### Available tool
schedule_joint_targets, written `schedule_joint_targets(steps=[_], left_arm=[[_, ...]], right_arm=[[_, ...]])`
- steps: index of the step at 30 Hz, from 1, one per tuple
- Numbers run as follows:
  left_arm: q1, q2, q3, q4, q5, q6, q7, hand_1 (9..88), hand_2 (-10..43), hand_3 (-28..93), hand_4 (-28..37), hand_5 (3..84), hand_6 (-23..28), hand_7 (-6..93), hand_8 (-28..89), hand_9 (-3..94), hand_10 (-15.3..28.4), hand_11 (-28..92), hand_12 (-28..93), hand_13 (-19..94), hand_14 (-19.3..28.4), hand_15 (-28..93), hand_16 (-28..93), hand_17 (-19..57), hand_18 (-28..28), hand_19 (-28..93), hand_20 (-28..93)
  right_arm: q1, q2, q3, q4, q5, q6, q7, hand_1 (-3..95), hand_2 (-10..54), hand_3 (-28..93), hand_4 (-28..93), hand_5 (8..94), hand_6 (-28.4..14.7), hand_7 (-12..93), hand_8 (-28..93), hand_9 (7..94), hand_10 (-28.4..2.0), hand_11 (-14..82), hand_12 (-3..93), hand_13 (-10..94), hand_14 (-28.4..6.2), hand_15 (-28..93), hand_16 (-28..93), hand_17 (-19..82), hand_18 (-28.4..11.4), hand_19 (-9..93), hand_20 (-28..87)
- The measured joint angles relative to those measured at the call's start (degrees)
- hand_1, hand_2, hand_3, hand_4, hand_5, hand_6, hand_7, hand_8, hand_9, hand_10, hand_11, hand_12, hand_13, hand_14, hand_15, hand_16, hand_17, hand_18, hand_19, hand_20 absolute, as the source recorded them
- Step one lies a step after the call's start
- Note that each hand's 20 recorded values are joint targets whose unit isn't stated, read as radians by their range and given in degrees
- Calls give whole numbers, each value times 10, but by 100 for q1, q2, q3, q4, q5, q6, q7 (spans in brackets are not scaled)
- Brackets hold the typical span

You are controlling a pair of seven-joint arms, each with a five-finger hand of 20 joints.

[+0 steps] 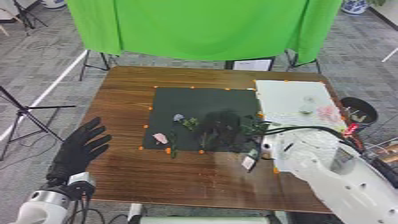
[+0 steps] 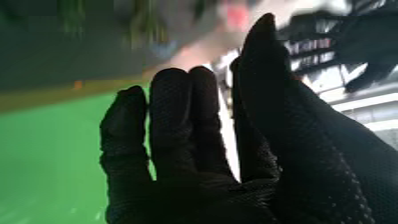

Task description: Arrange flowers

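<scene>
White lights [image 2: 369, 102] glare beside the dim, shadowed fingers [image 2: 171, 115] of the right hand [image 1: 218, 127]; past the fingertips, greenery [image 2: 142, 22] blurs.

A big green cloth [image 1: 209, 30] hangs past the far edge of the brown worktop [image 1: 133, 175]. A black stand [image 1: 26, 108] is left, a blue-and-white pot [image 1: 355, 6] far right.

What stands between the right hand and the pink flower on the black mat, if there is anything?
A thin green stem lies on the black mat between the right hand and the pink flower, close beside the flower. It looks low, so it probably would not block the hand from above.
</scene>
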Motion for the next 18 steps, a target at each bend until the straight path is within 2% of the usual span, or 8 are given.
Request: schedule_joint_targets(steps=[12, 15, 18], left_arm=[[-3, 10, 20, 3, -3, -17, -24, 259, -17, 709, -268, 274, 40, 219, -109, 233, 125, 228, 177, 187, 171, 341, -5, -99, 235, 416, 81], [-3, 10, 26, 5, -3, -18, -32, 260, -17, 710, -269, 275, 41, 219, -111, 233, 126, 229, 176, 185, 174, 346, -6, -100, 236, 417, 80], [-5, 15, 38, 7, -2, -26, -37, 260, -17, 708, -270, 275, 42, 215, -111, 232, 128, 227, 174, 184, 174, 348, -8, -100, 236, 417, 79]], right_arm=[[-119, -159, -333, -171, -750, 70, -330, 401, -25, 921, -283, 365, 37, 410, -219, 320, -124, 600, 467, 381, -100, 801, 392, 196, -187, 771, 555], [-119, -175, -434, -178, -963, 154, -346, 383, -20, 906, -283, 375, 31, 423, -224, 322, -128, 617, 441, 394, -103, 822, 354, 199, -188, 775, 554], [-146, -154, -460, -178, -989, 420, -133, 369, -41, 900, -283, 391, 32, 448, -228, 348, -134, 616, 427, 411, -105, 836, 314, 206, -187, 783, 554]])
